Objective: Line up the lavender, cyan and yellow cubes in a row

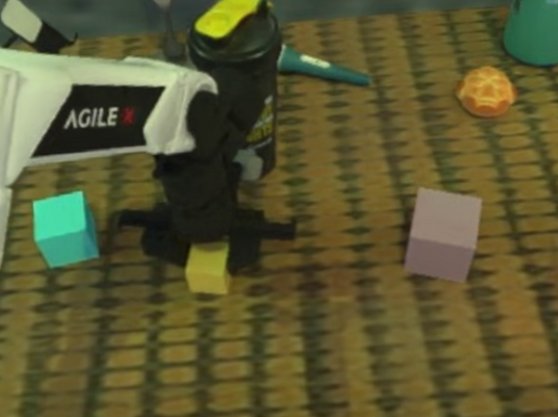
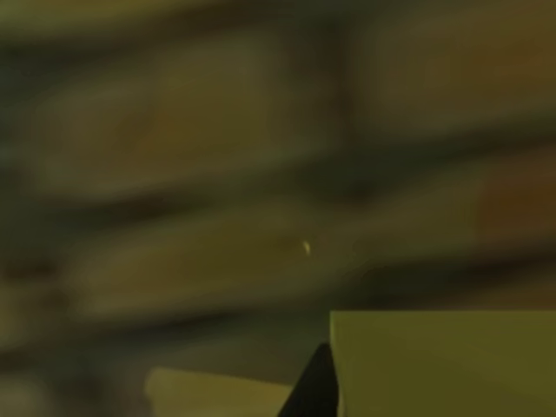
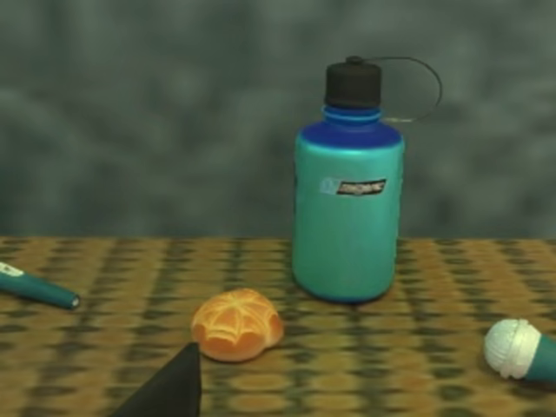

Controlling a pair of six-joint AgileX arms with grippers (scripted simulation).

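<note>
Yellow cube [image 1: 207, 269], apparently plain matte.

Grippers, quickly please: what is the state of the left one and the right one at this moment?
Left gripper: down at the yellow cube; whether it grips it cannot be told.
Right gripper: only a dark tip shows in its wrist view; cannot be told.

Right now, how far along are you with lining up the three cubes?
Nothing is lined up yet. The left gripper is down over the yellow cube, which shows close up in the left wrist view. The cyan cube sits toward the left and the lavender cube toward the right, far apart. All three need bringing into a row.
</note>
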